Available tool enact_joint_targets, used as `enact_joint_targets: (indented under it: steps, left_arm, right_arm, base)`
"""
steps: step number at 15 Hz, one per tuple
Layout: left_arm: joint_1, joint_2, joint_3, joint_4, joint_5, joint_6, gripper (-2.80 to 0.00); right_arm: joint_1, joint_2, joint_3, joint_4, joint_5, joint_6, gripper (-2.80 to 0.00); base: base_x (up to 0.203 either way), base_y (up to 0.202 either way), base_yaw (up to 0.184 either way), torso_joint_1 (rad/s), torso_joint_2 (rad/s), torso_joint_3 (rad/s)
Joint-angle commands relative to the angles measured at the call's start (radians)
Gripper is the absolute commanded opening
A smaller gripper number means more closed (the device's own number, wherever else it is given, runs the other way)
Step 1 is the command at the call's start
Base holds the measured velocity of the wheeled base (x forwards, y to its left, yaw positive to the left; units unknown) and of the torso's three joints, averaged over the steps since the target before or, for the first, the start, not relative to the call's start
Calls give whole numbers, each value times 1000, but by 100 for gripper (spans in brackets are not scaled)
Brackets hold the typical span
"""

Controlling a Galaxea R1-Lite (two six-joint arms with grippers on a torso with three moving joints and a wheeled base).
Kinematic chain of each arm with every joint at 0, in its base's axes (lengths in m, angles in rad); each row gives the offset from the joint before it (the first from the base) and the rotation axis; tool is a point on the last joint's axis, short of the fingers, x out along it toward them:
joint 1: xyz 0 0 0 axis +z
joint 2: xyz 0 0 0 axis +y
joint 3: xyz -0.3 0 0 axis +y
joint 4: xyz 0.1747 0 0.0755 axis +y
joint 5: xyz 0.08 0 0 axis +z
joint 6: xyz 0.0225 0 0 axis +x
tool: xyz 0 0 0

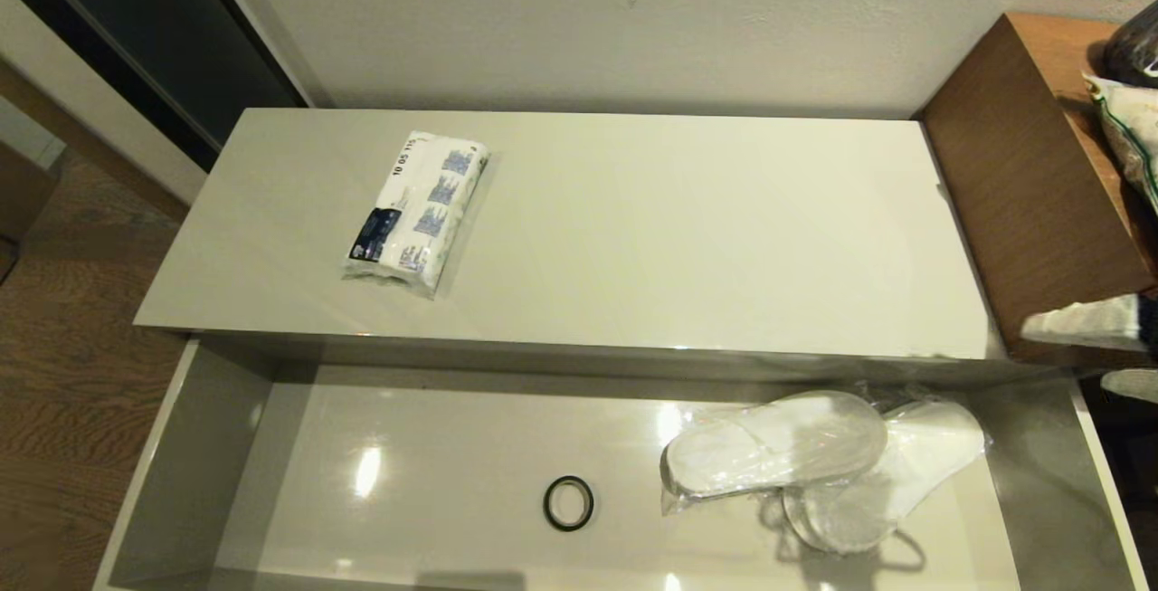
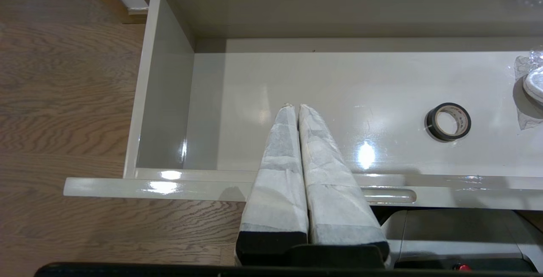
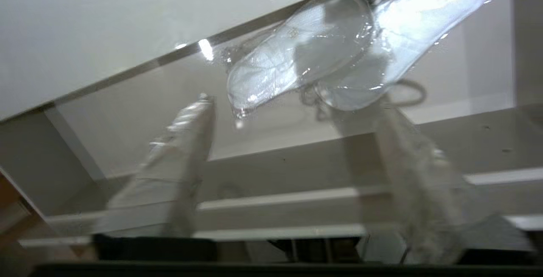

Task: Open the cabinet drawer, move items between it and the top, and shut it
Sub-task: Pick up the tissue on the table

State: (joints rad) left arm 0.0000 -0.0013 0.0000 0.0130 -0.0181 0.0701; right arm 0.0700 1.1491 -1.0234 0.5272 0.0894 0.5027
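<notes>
Head view: soft white tissue packet with blue patches [image 1: 418,211] lies on the glossy cream top [image 1: 678,238] | clear-wrapped flat white slippers [image 1: 805,460] lie in the open pale grey drawer [image 1: 172,473] | left tool [image 2: 293,107] pressed together, resting | right tool [image 3: 292,128] spread apart to the right of the slippers

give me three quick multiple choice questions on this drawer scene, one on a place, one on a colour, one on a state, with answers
1. Where does the tissue packet lie?
A. on the cabinet top
B. in the drawer
C. on the floor

2. What colour is the ring in the drawer?
A. red
B. black
C. yellow

3. How is the left claw?
A. open wide
B. shut on the ring
C. shut, holding nothing

Answers:
1. A: the tissue packet rests on the cabinet top, toward its left part.
2. B: the ring is black and lies on the floor of the open drawer, left of the slippers.
3. C: the left claw has its fingers pressed together over the drawer, apart from the ring.
</notes>
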Motion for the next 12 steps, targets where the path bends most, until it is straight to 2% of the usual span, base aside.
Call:
enact_joint_targets:
  steps: [1, 4, 7, 9, 12]
  left_arm:
    - [0, 1, 0, 0, 0, 0, -280]
    - [0, 1, 0, 1, 0, 0, -280]
    - [0, 1, 0, 0, 0, 0, -280]
    - [0, 1, 0, 0, 0, 0, -280]
    - [0, 1, 0, 1, 0, 0, -280]
  right_arm:
    - [0, -154, -82, 144, 0, -26, -280]
    - [-1, -307, -187, 362, -13, -75, -280]
    - [-1, -494, -326, 646, -50, -135, -280]
    - [-2, -603, -342, 763, -86, -172, -280]
    - [-11, -723, -276, 845, -111, -271, -280]
  base:
    - [0, 0, 0, 0, 0, 0]
    - [0, 0, 0, 0, 0, 0]
    - [0, 0, 0, 0, 0, 0]
    - [0, 0, 0, 0, 0, 0]
    - [0, 0, 0, 0, 0, 0]
